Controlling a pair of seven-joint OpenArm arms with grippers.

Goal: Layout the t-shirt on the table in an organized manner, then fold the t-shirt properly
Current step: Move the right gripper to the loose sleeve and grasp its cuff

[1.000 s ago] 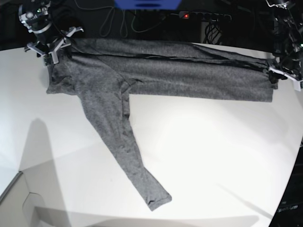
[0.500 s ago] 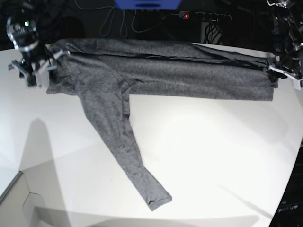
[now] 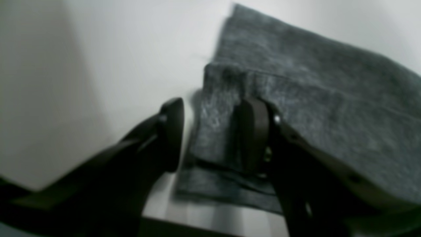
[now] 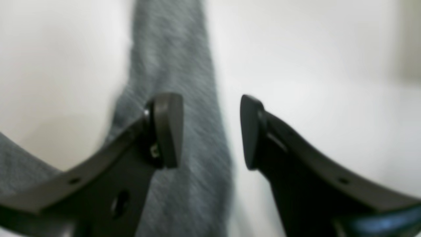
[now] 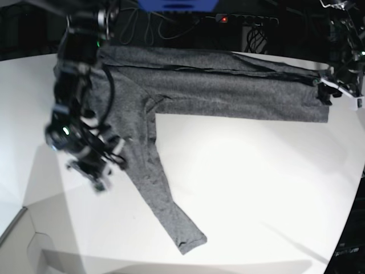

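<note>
The charcoal-grey t-shirt [image 5: 228, 91] lies stretched across the far side of the white table [image 5: 256, 200], folded lengthwise, with one long sleeve [image 5: 148, 171] running diagonally toward the front. My right gripper [image 5: 105, 168] hovers just left of that sleeve's middle. In the right wrist view the right gripper [image 4: 210, 131] is open and blurred, with the sleeve [image 4: 171, 56] lying below its fingers. My left gripper [image 5: 336, 91] sits at the shirt's right end. In the left wrist view the left gripper [image 3: 212, 135] has its jaws apart around the folded edge of the shirt [image 3: 312, 98], one finger [image 3: 253, 138] resting on the fabric.
A power strip [image 5: 245, 19] with a red light, cables and a blue object [image 5: 177, 4] lie in the dark behind the table. The table's curved edge [image 5: 356, 200] runs down the right side. A lower ledge [image 5: 23, 228] shows at the front left corner.
My right arm has swung from the shirt's upper left corner down and forward to beside the long sleeve. The left gripper has stayed at the shirt's right end. The shirt has not shifted.
</note>
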